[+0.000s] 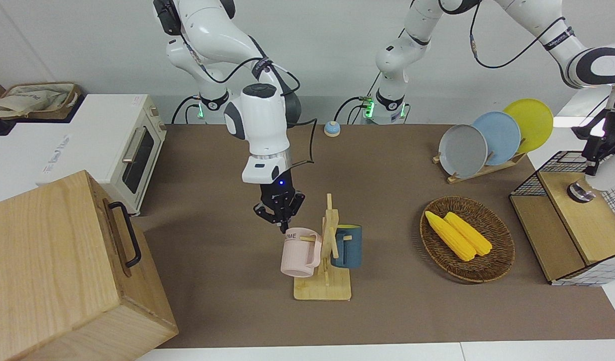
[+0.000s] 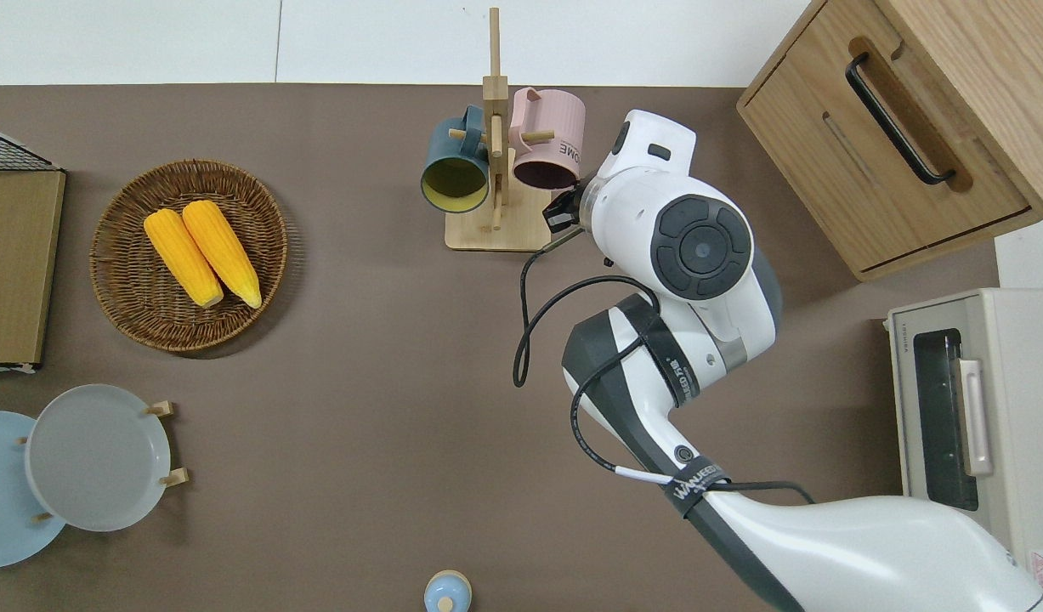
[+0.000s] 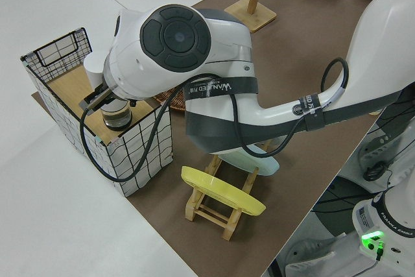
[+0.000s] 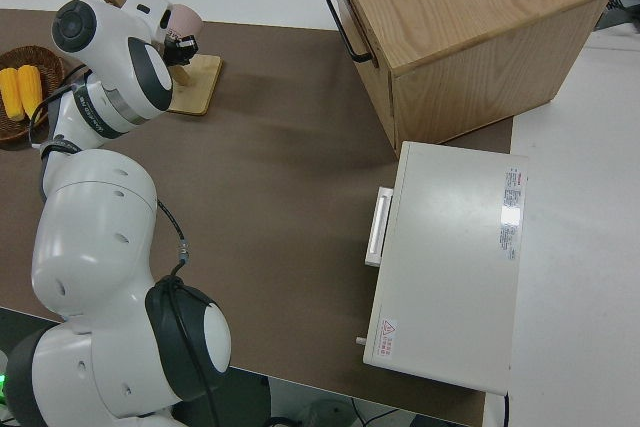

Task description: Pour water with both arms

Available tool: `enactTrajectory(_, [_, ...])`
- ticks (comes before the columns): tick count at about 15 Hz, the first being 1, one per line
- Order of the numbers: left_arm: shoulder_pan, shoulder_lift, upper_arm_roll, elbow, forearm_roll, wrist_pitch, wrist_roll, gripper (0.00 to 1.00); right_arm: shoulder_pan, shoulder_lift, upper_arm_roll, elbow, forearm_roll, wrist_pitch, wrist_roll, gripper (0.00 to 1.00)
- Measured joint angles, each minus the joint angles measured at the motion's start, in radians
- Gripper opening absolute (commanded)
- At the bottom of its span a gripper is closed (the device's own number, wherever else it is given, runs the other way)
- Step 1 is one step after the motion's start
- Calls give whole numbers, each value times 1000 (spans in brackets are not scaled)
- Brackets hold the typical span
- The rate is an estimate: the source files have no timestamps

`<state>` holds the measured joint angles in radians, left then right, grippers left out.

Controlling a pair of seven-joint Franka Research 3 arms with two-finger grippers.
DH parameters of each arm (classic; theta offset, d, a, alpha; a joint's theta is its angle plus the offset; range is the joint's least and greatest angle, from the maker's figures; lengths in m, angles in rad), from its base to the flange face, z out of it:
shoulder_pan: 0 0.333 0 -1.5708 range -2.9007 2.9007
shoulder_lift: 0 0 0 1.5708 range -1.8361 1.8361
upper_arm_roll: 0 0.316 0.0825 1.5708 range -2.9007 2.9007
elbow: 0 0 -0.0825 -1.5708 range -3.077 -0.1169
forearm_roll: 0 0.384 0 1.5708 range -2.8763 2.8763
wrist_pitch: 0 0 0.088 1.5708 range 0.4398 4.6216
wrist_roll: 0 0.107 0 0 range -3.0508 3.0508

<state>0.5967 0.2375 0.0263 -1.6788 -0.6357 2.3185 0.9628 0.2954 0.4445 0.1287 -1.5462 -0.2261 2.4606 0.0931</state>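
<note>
Right claw: my right claw [image 1: 281, 220] is pinched closed on the rim of the pink mug [image 1: 298, 252], on the side nearer to me.
Pink mug: tilted, its base swung away from me, handle still over a peg of the wooden mug rack [image 1: 327, 250] (the mouth faces me in the overhead view [image 2: 545, 140]).
Blue mug: the dark blue mug [image 1: 346, 246] hangs on the rack's opposite side, toward my left arm's end of the counter [image 1: 387, 165].
Left claw: my left claw [image 1: 599, 150] is over the wire-sided crate [image 3: 97, 115] at my left arm's end, at a white bottle [image 3: 107, 92] standing on the crate's wooden shelf; I cannot tell how far its fingers are apart.
Basket: a wicker basket [image 1: 492, 220] with two corn cobs [image 1: 457, 234] lies between the rack and the crate.
Plates: grey, blue and yellow plates [image 1: 492, 135] stand in a holder nearer to me than the basket.
</note>
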Motion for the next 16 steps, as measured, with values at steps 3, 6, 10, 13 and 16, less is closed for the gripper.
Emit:
enactTrajectory(3, [0, 0, 0, -3, 0, 3, 13, 958, 0, 0, 2, 1, 0, 0, -1, 485])
enactTrajectory(6, [0, 3, 0, -7, 0, 3, 32, 460, 1, 0, 3, 4, 0, 0, -2, 452])
enactTrajectory(10, [0, 5, 2, -11, -1, 12, 44, 27, 0, 11, 1, 21, 0, 30, -4, 30])
enactTrajectory(13, [0, 6, 2, -11, -1, 13, 44, 0, -1, 19, -4, 37, -1, 41, -27, 0])
enactTrajectory(16, [0, 5, 2, -9, -1, 13, 28, 0, -5, 23, -9, 51, -2, 41, -60, 0])
